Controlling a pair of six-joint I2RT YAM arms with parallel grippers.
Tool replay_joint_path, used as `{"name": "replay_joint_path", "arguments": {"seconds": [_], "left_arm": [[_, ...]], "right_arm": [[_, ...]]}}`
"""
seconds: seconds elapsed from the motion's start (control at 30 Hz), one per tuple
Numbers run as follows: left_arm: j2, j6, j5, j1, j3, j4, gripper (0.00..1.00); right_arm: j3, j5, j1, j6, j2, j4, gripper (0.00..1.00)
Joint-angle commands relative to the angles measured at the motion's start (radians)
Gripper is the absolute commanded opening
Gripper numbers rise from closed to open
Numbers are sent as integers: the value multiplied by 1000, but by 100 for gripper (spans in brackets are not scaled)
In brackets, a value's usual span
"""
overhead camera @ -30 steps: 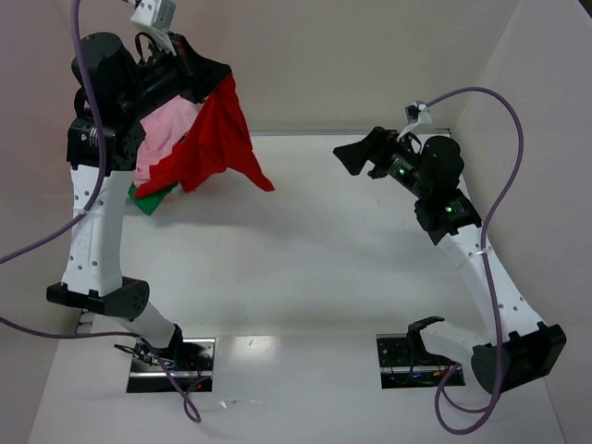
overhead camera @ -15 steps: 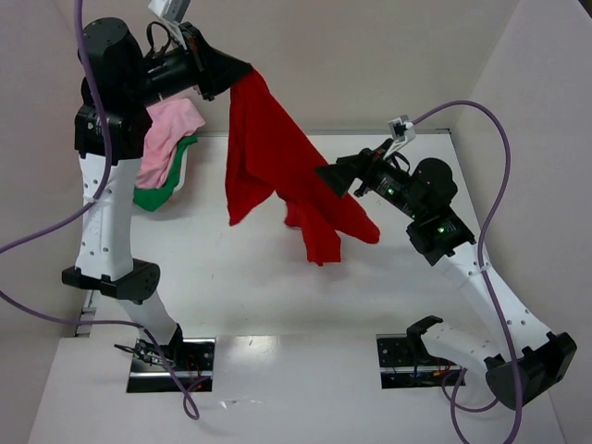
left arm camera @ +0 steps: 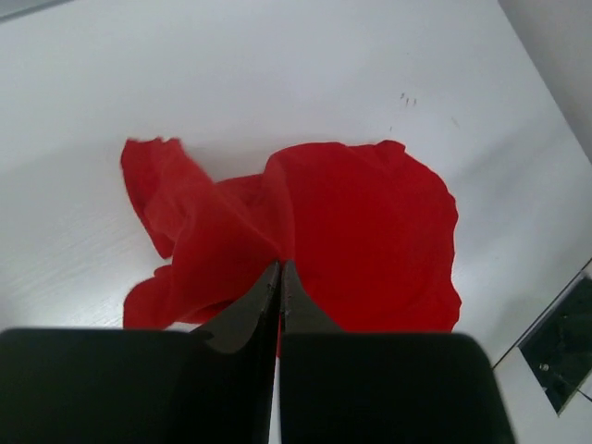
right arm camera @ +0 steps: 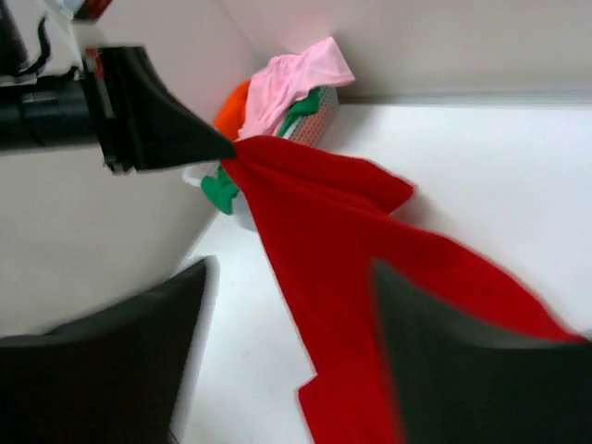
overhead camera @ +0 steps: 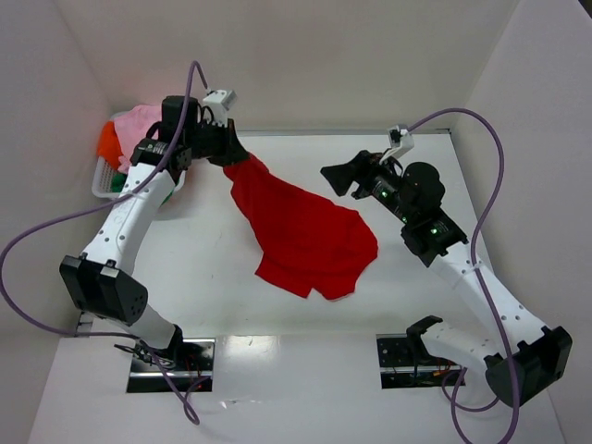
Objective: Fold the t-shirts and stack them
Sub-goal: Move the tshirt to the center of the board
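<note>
left gripper [overhead camera: 228, 148]: jaws fully together, pinching one edge of the red shirt [overhead camera: 310, 236]; sits at the far-left of the table [overhead camera: 213, 254], just beside the basket [overhead camera: 100, 185].
left wrist view only: jaws meet with no gap. Cloth bunches into a ridge right at the tips, and the rest of the shirt fans out beyond them, flat on the table.
right gripper [overhead camera: 338, 176]: jaws apart, nothing between them. It hangs high above the table by the shirt's far-right side, nose toward the left gripper, not touching the cloth.
right wrist view only: side-on look at the left gripper's pinch. The shirt rises from the table in a taut strip up to the tips. The right gripper's own jaws are blurred at the bottom of the frame, well apart, with the shirt seen through the gap but beyond them.
top view only: full layout. The shirt runs diagonally from the left gripper toward table centre. It is widest at the near end, with a crumpled hem.
red shirt vs grippers: one end in the left gripper, the bulk lying between the two arms. Its nearest edge is below and short of the right gripper.
other shirts: pink shirt [right arm camera: 296, 74] on top, orange shirt [right arm camera: 231, 106] behind it, green shirt [right arm camera: 220, 190] hanging over the rim. All three are piled in the basket in the far-left corner, apart from the red one.
</note>
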Motion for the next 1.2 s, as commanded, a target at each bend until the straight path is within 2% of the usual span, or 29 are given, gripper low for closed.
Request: {"name": "replay_joint_path", "arguments": {"seconds": [0.0, 0.07, 0.2, 0.37, 0.67, 0.8, 0.93, 1.17], "left_arm": [[-118, 60, -40, 1, -28, 57, 0], [-128, 69, -65, 1, -56, 57, 0], [-128, 69, -94, -8, -48, 57, 0], [-117, 25, -145, -8, 96, 57, 0], [-99, -9, -119, -8, 306, 114, 0], [-89, -9, -74, -8, 348, 114, 0], [-89, -9, -54, -8, 337, 114, 0], [-178, 2, -30, -8, 222, 86, 0]], "right_arm": [[23, 44, 8, -28, 25, -17, 91], [23, 79, 8, -28, 36, -55, 99], [23, 97, 8, -50, 48, -115, 99], [-8, 191, 8, -18, 125, -222, 99], [-57, 200, 8, 12, 154, -213, 99], [-79, 194, 8, 21, 192, -189, 99], [-97, 174, 8, 45, 254, -137, 99], [-86, 163, 8, 58, 355, -74, 99]]}}
